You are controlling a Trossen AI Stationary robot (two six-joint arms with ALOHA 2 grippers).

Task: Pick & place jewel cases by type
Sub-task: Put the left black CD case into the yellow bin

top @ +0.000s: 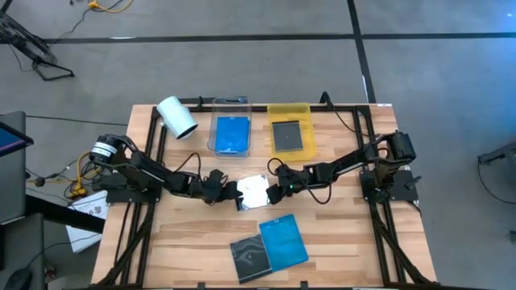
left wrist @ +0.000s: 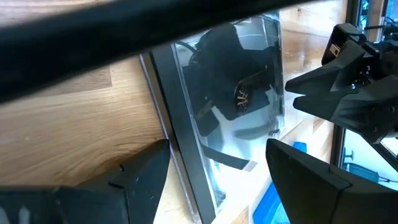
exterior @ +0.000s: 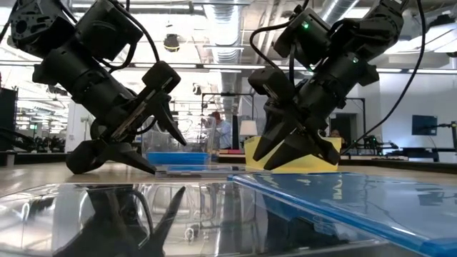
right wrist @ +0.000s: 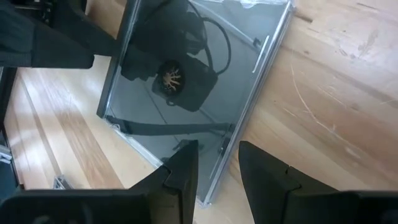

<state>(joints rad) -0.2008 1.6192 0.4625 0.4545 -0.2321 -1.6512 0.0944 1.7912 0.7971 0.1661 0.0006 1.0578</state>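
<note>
Both grippers hang low over the clear case (top: pixel 255 191) lying flat at the table's (top: pixel 185 242) centre, left gripper (top: pixel 233 193) at its left edge, right gripper (top: pixel 274 189) at its right. Left fingers (left wrist: pixel 308 171) are spread wide and hold nothing; right fingers (right wrist: pixel 181 171) stand partly closed over the case's near edge, gripping nothing that shows (contact cannot be told from these views). A flat case gives little to pinch, so the step likely calls for one gripper to steady or tip an edge while the other slides a finger under. Pressing hard risks skidding it toward the blue case (top: pixel 283 241) and dark case (top: pixel 251 258) near the front. The clear tray (top: pixel 230 134) and yellow tray (top: pixel 289 129) at the back each hold a case already
</note>
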